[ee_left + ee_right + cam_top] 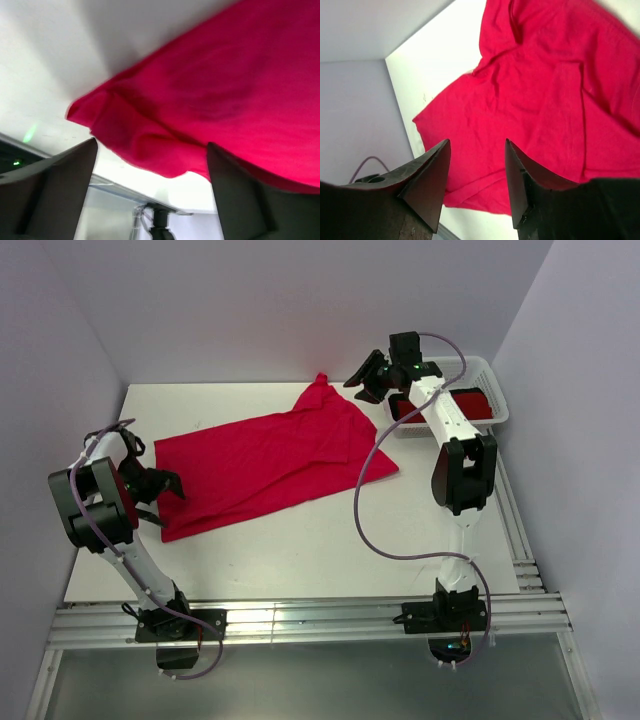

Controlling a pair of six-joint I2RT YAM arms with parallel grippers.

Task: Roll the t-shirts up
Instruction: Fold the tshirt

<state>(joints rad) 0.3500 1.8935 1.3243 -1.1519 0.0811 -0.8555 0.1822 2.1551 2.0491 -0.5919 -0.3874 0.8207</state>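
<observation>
A bright crimson t-shirt (270,465) lies spread flat across the white table (300,550), with one pointed corner toward the back. My left gripper (168,497) is open at the shirt's left edge, just above the table. In the left wrist view the rumpled shirt edge (150,145) lies between the spread fingers of the left gripper (152,146), touching neither. My right gripper (360,383) is open and hovers at the shirt's far right corner. In the right wrist view the right gripper (477,143) hangs above the shirt (535,90) with nothing held.
A white basket (497,392) stands at the back right and holds a deep red rolled bundle (468,403), partly hidden by the right arm. Purple walls close in on three sides. An aluminium rail (300,620) runs along the near edge.
</observation>
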